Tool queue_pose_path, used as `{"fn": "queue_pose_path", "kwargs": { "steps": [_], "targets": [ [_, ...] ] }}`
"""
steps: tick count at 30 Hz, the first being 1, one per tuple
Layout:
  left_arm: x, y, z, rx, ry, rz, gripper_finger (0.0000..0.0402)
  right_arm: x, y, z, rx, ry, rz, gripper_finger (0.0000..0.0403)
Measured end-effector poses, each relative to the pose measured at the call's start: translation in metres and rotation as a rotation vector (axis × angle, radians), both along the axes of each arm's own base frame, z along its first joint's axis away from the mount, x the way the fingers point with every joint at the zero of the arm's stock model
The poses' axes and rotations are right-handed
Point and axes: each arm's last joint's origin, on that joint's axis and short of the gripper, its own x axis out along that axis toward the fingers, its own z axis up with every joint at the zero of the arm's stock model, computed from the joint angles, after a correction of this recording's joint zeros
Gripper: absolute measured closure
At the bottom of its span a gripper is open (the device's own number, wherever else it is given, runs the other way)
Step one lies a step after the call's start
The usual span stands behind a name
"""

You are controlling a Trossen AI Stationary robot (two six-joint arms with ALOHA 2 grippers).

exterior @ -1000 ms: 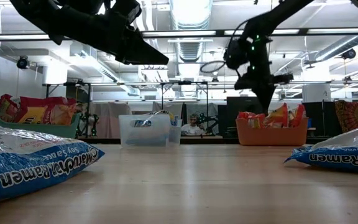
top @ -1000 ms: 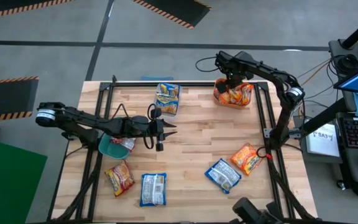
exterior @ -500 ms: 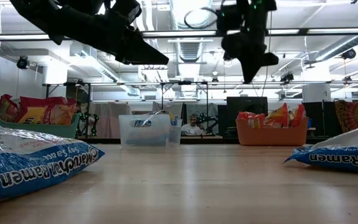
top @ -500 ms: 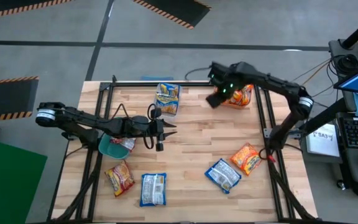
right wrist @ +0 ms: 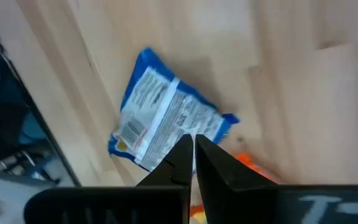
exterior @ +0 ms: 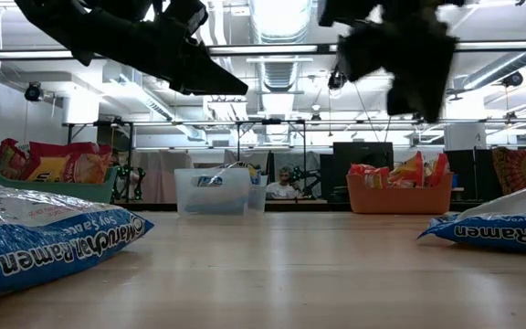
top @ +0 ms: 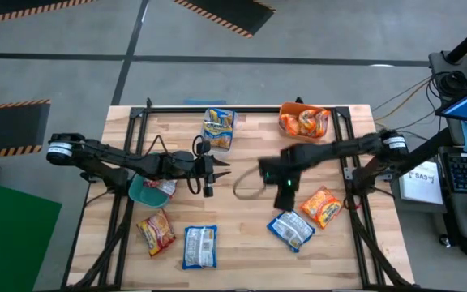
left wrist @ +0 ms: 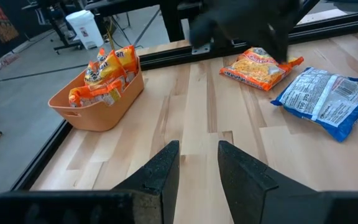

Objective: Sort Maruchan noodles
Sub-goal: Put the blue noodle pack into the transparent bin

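My right gripper [top: 286, 195] has swung off the orange bin [top: 304, 123] toward the near side, fingers pressed together over the blue noodle packet [top: 290, 229]. Beside that packet lies an orange packet [top: 321, 205]. My left gripper [top: 221, 171], slightly spread, holds nothing. The orange bin holds orange packets; the clear bin [top: 218, 128], blue-and-yellow ones.

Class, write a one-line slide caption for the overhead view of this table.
Right claw, shut and empty, hangs above a blue noodle packet; left claw waits mid-table.
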Motion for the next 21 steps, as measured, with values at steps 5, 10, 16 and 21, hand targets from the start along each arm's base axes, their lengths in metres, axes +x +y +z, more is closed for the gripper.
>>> {"fn": "queue_pose_path", "kwargs": {
  "steps": [5, 10, 16, 21],
  "targets": [
    [0.000, 0.000, 0.000, -0.001, -0.001, 0.000, 0.0308, -0.011, 0.039, -0.034, 0.038, 0.029, 0.056, 0.0394],
    [0.000, 0.000, 0.000, -0.001, -0.001, 0.000, 0.0308, -0.022, 0.062, -0.054, 0.147, 0.063, 0.078, 0.0394],
    [0.000, 0.000, 0.000, -0.001, -0.001, 0.000, 0.0308, -0.026, 0.066, -0.073, 0.156, 0.048, 0.025, 0.0394],
    [0.000, 0.000, 0.000, -0.001, -0.001, 0.000, 0.0308, -0.015, 0.053, -0.077, -0.134, -0.113, -0.094, 0.0394]
  ]
}}
